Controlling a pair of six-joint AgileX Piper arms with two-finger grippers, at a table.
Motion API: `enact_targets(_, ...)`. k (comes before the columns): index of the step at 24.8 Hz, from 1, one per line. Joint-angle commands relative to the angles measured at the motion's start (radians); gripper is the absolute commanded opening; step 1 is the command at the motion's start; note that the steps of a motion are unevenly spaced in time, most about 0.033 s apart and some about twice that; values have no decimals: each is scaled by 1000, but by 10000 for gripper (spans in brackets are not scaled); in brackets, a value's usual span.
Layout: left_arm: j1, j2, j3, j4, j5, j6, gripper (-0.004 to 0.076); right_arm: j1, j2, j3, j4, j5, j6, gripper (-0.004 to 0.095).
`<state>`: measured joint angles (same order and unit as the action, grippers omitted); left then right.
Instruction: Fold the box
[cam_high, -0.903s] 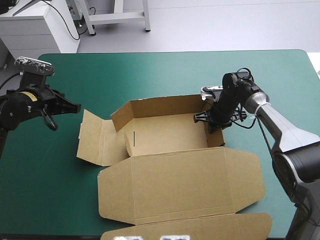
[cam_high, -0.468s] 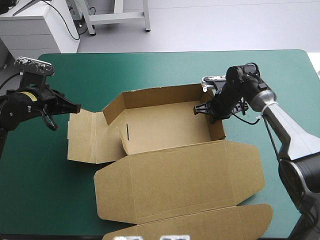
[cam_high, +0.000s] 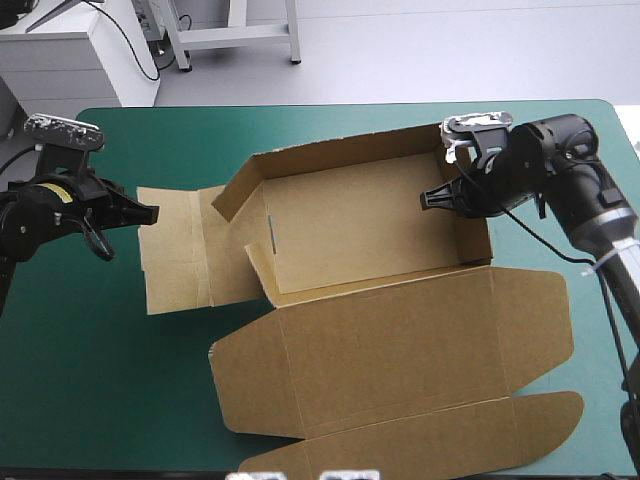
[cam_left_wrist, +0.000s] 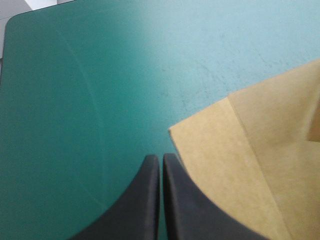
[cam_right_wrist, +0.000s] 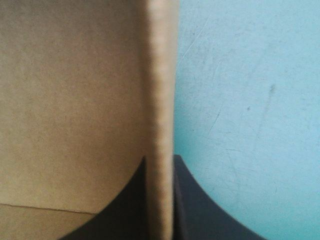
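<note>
**Right gripper clamped on the box wall, left gripper closed beside the flap**

The brown box (cam_high: 370, 225) was held up at its right side over the middle of the teal-green cover (cam_high: 330, 130) as an open tray, with its far and right walls standing. Its lid (cam_high: 400, 350) lay open toward the table's near edge, and a side flap (cam_high: 175, 250) lay flat to the left. The right gripper (cam_high: 440, 198) pinched the top edge of the right wall (cam_right_wrist: 161, 75), with one black finger inside the tray, the other outside, and the board between them. The left gripper (cam_high: 150, 213) held nothing. Its fingers were pressed together in a point just beside the outer edge of the side flap, over the cover.
</note>
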<state>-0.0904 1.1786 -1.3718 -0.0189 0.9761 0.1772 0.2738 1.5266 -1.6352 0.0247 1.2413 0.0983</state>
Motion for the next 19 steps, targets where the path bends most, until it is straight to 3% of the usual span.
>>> enact_targets(1,0,-33,-31,90,-61,-63,8,-32,-87,-33,-5,9,16,-20)
enact_targets(10,9,-53,2,211,-19,-70,8,-68,-160,-33,-11,9,5,-20)
enact_targets(13,87,-29,36,196,-24,-79,15,-68,-164,-33,-11,9,5,-20)
enact_targets(19,182,27,143,-70,-168,-2,15,-68,-166,-33,-9,6,-6,-20)
